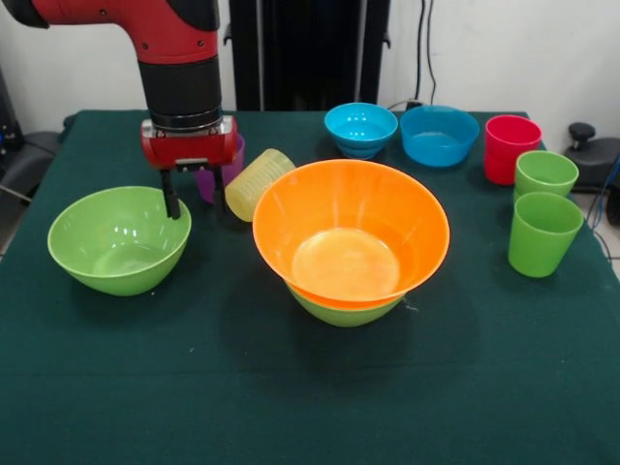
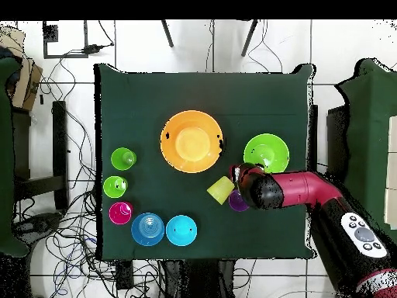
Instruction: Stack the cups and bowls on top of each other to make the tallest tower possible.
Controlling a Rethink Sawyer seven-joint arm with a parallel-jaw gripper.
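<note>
The orange bowl point(image 1: 351, 237) sits in one green bowl point(image 1: 345, 308) beside the open, empty claw point(image 1: 195, 200), with eight pieces left.

Red arm lowered, gripper point(image 1: 195, 199) pointing down, jaws parted

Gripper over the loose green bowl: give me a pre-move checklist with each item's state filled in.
1. The gripper is open above the far rim of the loose green bowl: ok, fingers spread and empty.
2. Loose green bowl upright and empty: ok.
3. Orange bowl nested squarely in the green bowl under it: ok, looks level.
4. Clearance beside the gripper: not ok, the pale yellow cup lies tipped close by, and the purple cup stands just behind.
5. Finger astride the bowl's rim: cannot tell from either view.
6. Red cup and two light green cups upright: ok.
</note>
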